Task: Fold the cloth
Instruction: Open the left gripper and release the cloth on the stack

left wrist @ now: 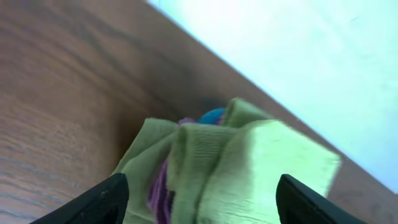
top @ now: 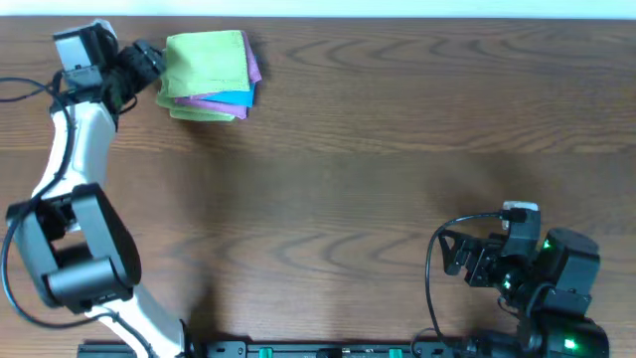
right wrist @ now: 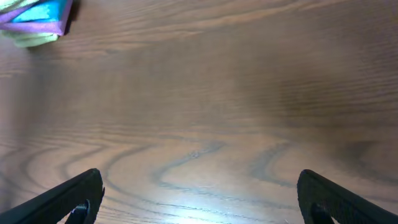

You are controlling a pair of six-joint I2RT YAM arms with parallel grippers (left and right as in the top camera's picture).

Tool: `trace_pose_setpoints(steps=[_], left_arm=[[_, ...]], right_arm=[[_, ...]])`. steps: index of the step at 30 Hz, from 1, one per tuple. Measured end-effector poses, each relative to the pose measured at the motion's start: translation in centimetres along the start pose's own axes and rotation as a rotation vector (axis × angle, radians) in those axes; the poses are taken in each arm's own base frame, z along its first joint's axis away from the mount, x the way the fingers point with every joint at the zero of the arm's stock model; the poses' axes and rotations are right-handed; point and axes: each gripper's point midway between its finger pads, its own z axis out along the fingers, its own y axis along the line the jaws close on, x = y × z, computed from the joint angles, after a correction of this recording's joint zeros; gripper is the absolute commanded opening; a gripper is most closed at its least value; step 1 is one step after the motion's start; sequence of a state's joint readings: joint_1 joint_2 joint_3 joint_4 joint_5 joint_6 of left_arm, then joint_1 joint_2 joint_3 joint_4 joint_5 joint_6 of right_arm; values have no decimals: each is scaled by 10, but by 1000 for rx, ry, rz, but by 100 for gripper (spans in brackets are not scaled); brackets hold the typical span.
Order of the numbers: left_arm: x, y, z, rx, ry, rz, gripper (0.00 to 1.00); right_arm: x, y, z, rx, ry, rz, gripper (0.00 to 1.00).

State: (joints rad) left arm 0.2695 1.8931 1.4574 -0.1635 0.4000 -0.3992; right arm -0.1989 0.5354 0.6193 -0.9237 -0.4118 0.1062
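Note:
A stack of folded cloths [top: 209,75] lies at the far left of the table, a green one on top, with purple and blue ones under it. My left gripper [top: 149,65] is at the stack's left edge. In the left wrist view its fingers [left wrist: 200,198] are open, with the green cloth [left wrist: 249,168] between and beyond them. My right gripper [top: 459,254] is at the near right, far from the stack. Its fingers [right wrist: 200,196] are open over bare wood. The stack's corner [right wrist: 37,18] shows at the top left of the right wrist view.
The wooden table [top: 378,149] ends at a white back edge [top: 397,8] just behind the stack. A black rail [top: 328,348] runs along the front edge. Cables hang by both arms.

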Motion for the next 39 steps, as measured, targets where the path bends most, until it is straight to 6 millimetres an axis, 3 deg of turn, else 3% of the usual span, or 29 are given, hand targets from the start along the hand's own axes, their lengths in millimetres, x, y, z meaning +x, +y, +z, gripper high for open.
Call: trace_pose_setpoints(steps=[6,10,13,21,39], left_arm=[[-12,-19,-31,17,-32,28,83],[-1,-25,-44,2,15,59,97],[20,-34,-51,-7,88,96,95],[75,-70,-51,0,231,240,95],[104,-91,-55,66,322,291,95]], right_arm=[[0,0,0,0,0,0,99],[0,0,0,0,0,0,99],[0,0,0,0,0,0,99],[0,0,0,0,0,0,99],[0,0,0,0,0,0,99]])
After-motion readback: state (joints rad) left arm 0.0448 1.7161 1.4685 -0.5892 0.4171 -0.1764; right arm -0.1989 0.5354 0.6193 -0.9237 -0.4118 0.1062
